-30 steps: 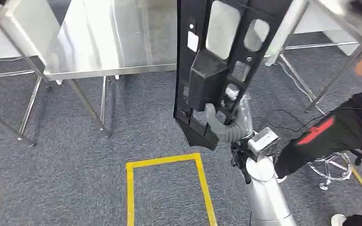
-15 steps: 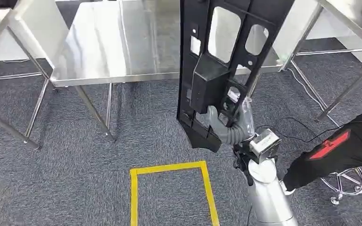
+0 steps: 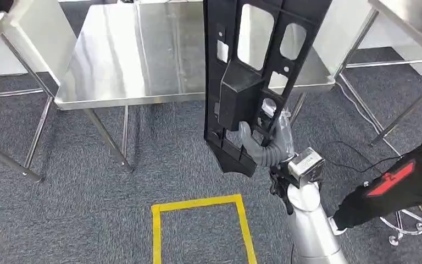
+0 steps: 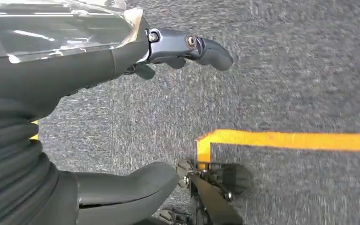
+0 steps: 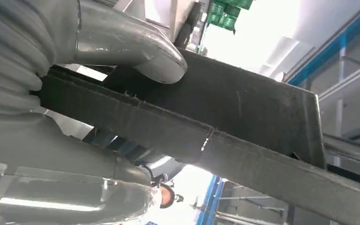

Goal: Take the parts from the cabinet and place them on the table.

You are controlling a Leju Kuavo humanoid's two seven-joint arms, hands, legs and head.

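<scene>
A long black plastic panel [image 3: 247, 82] with several cut-out windows stands nearly upright in the head view, its top past the picture's edge. My right hand [image 3: 264, 144] grips its lower part, thumb across the front. In the right wrist view the thumb [image 5: 136, 47] presses on the panel's dark edge [image 5: 243, 136]. The steel table [image 3: 137, 55] lies just behind the panel. My left hand [image 4: 122, 61] hangs over the carpet, fingers apart, holding nothing.
A yellow tape rectangle [image 3: 198, 204] marks the grey carpet in front of me. More steel tables stand at far left [image 3: 0, 33] and far right [image 3: 412, 22]. A person's dark trouser leg with a red stripe [image 3: 390, 184] reaches in at the right, near a stool base [image 3: 409, 223].
The camera has moved toward the table, which now lies lower and larger in view. The panel stays in my right hand. The person's leg has shifted toward the right.
</scene>
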